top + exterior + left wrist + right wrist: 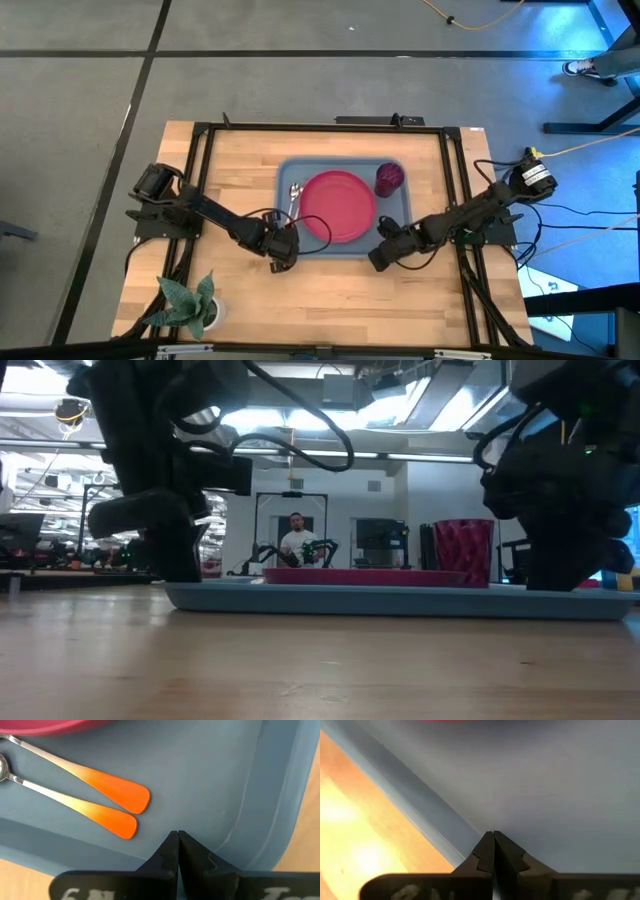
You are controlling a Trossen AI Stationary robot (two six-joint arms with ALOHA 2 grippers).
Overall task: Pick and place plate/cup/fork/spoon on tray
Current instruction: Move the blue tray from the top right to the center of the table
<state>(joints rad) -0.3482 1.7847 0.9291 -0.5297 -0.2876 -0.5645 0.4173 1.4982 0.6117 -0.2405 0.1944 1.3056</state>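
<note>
One plate [338,206], one cup [389,178], fork [80,770] and spoon [70,802] lying on tray [395,240], both handles showing only at left wrist, left gripper [178,851] and right gripper [493,851] both pressing together, empty

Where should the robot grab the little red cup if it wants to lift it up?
Probably by the rim, from straight above. The cup stands upright with its mouth open upward in the tray's far right corner. One finger could go inside, one outside, on the side away from the plate.

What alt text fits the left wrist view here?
Two orange-handled utensils, the fork and the spoon, lie side by side on the blue-grey tray, just ahead of the left end effector, whose fingers are shut and empty. The pink-red plate edges the frame.
</note>
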